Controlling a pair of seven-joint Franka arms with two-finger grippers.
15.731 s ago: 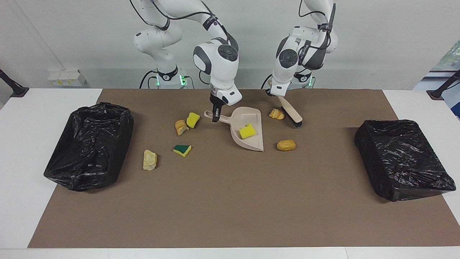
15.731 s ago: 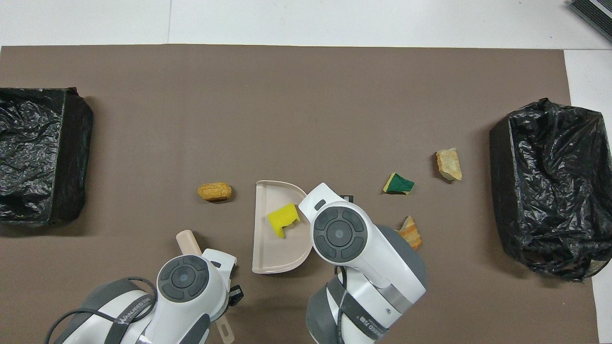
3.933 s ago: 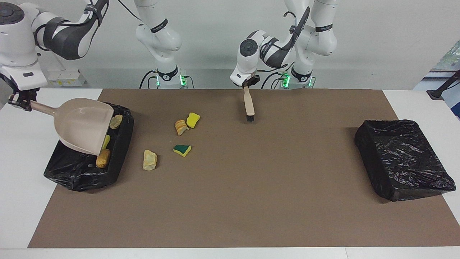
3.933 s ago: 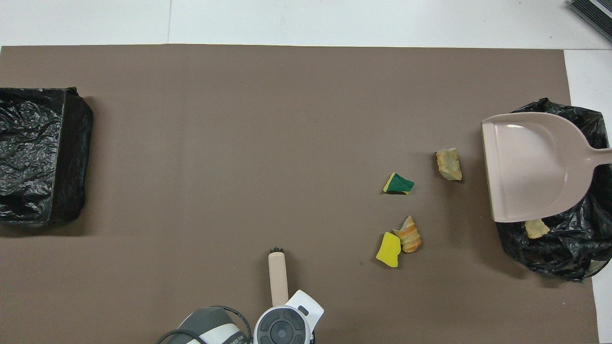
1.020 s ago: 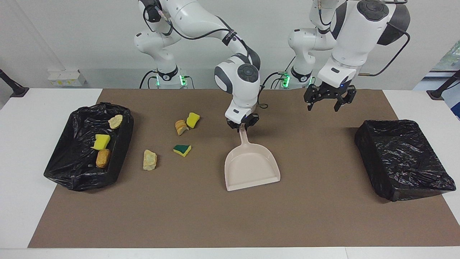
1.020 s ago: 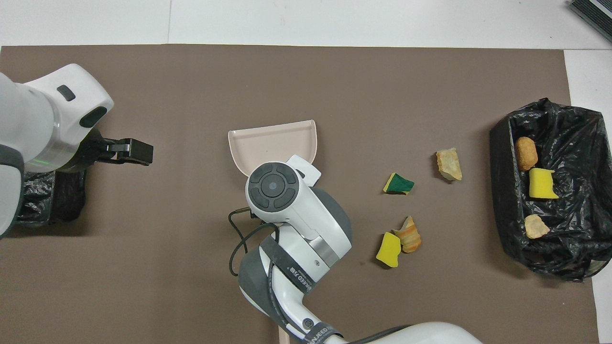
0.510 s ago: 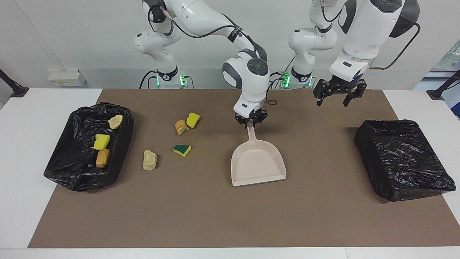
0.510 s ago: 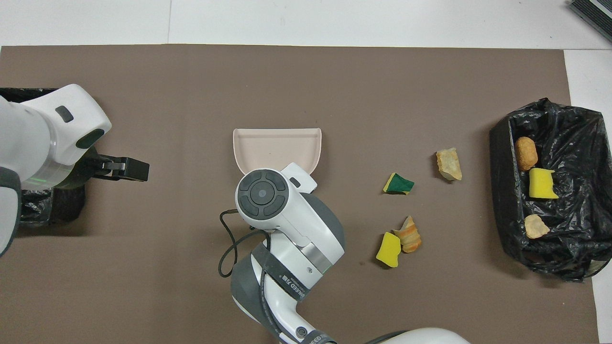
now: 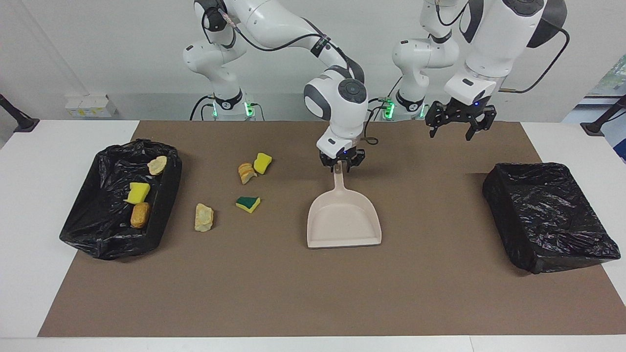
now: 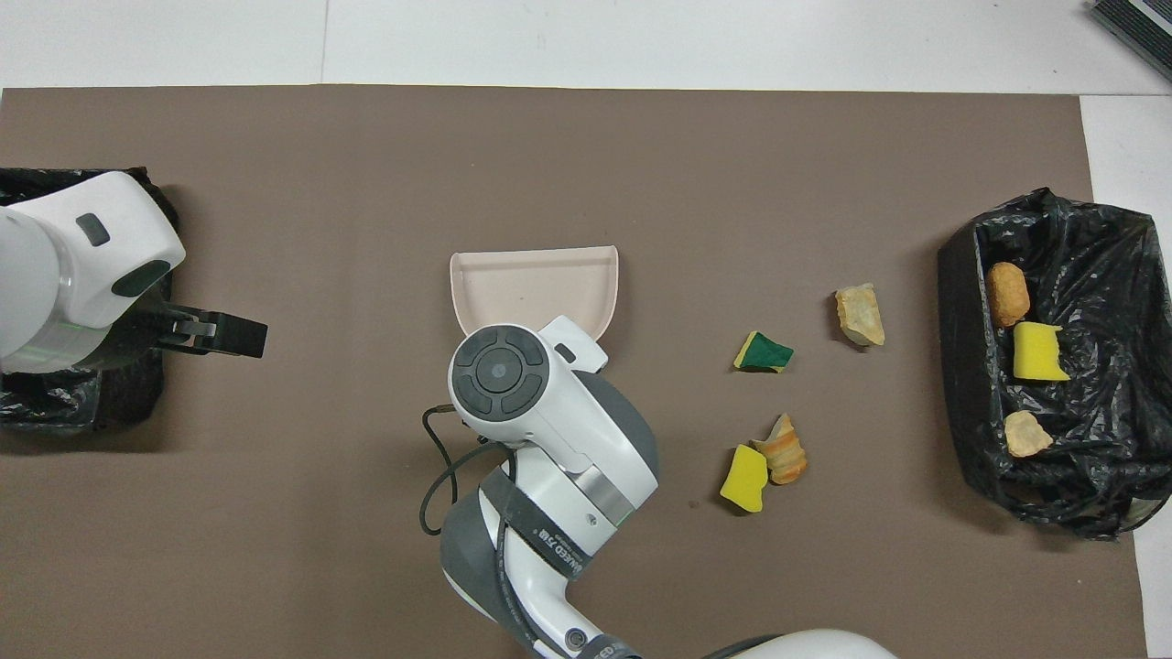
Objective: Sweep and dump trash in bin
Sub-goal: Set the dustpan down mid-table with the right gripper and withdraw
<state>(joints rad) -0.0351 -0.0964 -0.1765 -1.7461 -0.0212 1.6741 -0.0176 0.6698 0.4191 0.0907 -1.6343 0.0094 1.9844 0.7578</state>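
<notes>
The right gripper is seen spread apart at the beige dustpan handle's tip (contact hidden overhead by the wrist). The left gripper hangs open, empty. Four scraps lie on the mat; three lie in the bin.

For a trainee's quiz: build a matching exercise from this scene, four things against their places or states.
1 green-backed sponge
2 orange chunk
3 left gripper
4 right gripper

A at the dustpan's handle
B in the lined bin
C open, over the mat
D on the mat, outside the bin

Pairs: 1-D, 2-B, 3-C, 4-A
</notes>
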